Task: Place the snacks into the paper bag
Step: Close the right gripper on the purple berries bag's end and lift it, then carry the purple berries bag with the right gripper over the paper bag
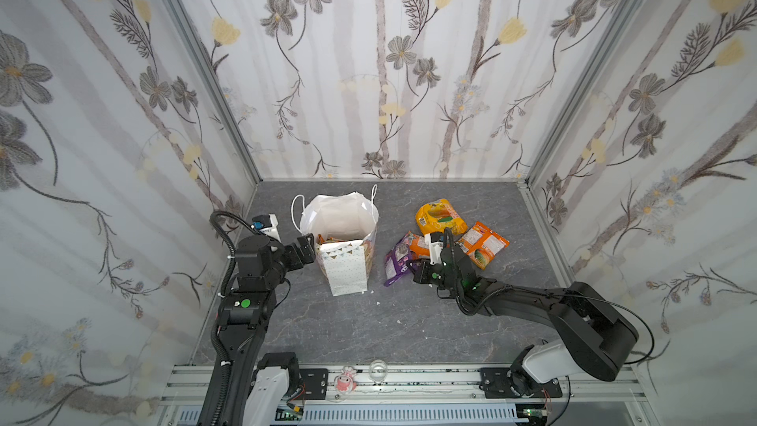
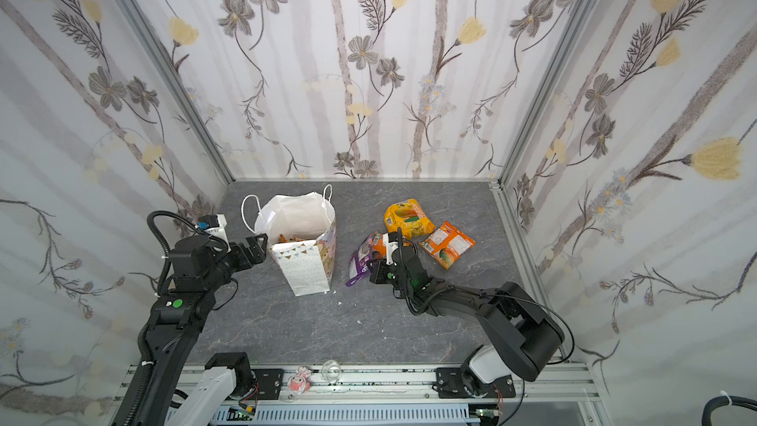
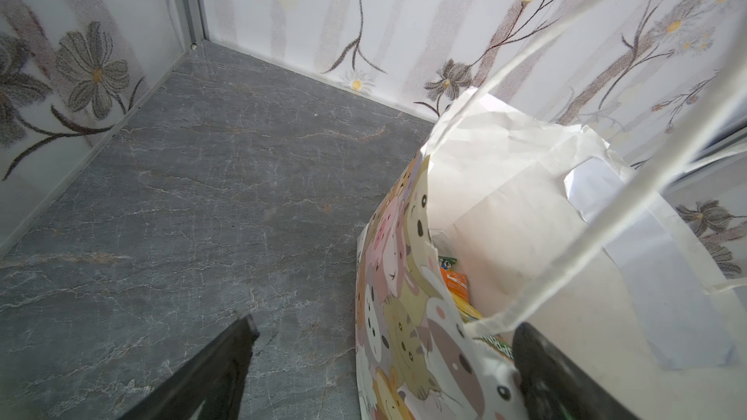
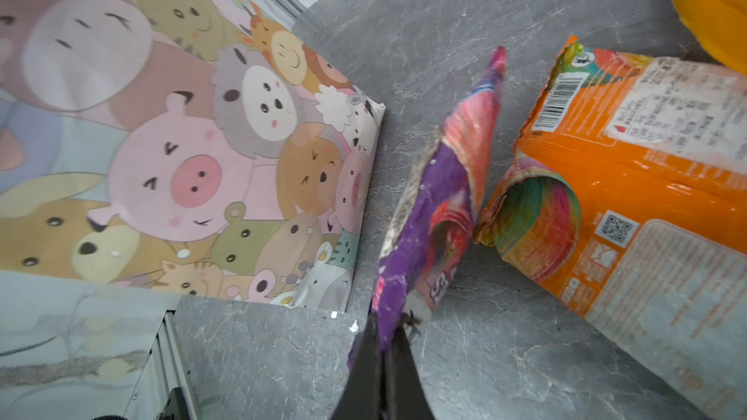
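Note:
The white paper bag [image 1: 344,268] [image 2: 305,268] stands open left of centre, with several snacks [image 1: 336,239] inside. My left gripper [image 1: 307,245] [image 3: 384,361] is open and straddles the bag's left wall near the rim, one finger inside, one outside. My right gripper [image 1: 413,270] [image 4: 384,333] is shut on a corner of the purple packet [image 1: 397,260] [image 4: 436,204], right of the bag. Against the purple one lies an orange packet [image 1: 418,244] [image 4: 646,195]. Another orange packet [image 1: 483,244] and a puffy yellow-orange packet [image 1: 440,217] lie further right and back.
Floral walls close in the grey marbled table [image 1: 368,333] on three sides. The bag's cartoon-animal side [image 4: 202,135] faces the right gripper at close range. A pink figurine [image 1: 345,381] and a clear dome [image 1: 377,370] sit on the front rail. Small white scraps [image 1: 379,303] lie near the bag.

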You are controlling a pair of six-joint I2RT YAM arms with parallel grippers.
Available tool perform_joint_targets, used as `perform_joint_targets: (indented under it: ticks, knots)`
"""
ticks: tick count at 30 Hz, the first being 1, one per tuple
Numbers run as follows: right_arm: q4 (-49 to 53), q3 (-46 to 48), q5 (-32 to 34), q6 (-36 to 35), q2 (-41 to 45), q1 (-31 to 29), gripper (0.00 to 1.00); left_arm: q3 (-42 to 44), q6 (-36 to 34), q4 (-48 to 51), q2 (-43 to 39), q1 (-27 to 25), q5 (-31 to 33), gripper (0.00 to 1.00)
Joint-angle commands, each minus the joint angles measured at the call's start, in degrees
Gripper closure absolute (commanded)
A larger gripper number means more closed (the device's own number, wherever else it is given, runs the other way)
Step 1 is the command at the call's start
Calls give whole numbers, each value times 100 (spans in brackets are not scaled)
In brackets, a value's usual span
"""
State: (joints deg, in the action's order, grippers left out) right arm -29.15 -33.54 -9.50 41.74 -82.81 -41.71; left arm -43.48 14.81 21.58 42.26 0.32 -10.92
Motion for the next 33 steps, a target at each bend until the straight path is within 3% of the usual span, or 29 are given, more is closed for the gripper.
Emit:
perform_joint_targets:
  ticks: [1, 18, 33]
  knots:
    - [530, -193, 149, -404, 353, -38, 100, 3, -48, -23, 15, 3, 28, 0]
    - [2335, -1206, 403, -1086, 1714, -431, 100, 7, -48, -31, -20, 7, -7, 0]
    - [3288, -2461, 651, -1518, 2034, -1097, 100, 14, -48, -51, -86, 10, -24, 0]
